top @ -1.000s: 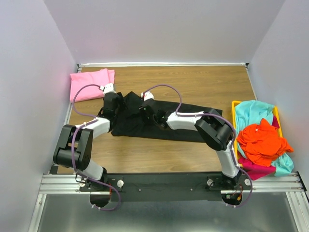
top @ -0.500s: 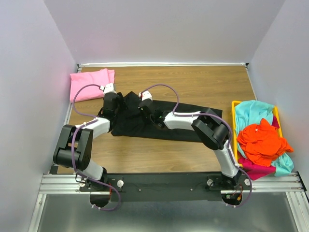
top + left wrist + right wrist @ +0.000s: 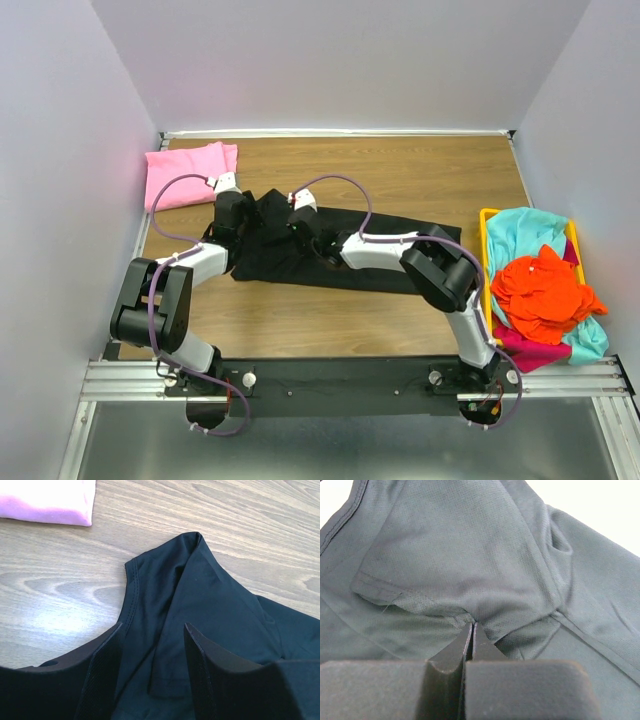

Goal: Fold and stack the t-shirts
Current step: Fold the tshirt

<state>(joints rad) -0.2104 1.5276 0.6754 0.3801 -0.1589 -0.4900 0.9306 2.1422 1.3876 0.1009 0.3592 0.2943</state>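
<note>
T-shirt fold between right fingers

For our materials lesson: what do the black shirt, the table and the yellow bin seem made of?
Black shirt: matte knit cloth; fine mesh weave, soft folds. Table: wood or wood-look laminate; grain lines, slight sheen. Yellow bin: probably plastic; smooth bright rim.

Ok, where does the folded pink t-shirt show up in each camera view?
Top external: the pink t-shirt lies at the upper left, folded and apart from the other cloth.
Left wrist: top left corner, cut off by the picture's edge.
Right wrist: not in it.
Shared landmark: the black t-shirt, seen in all three views.
</note>
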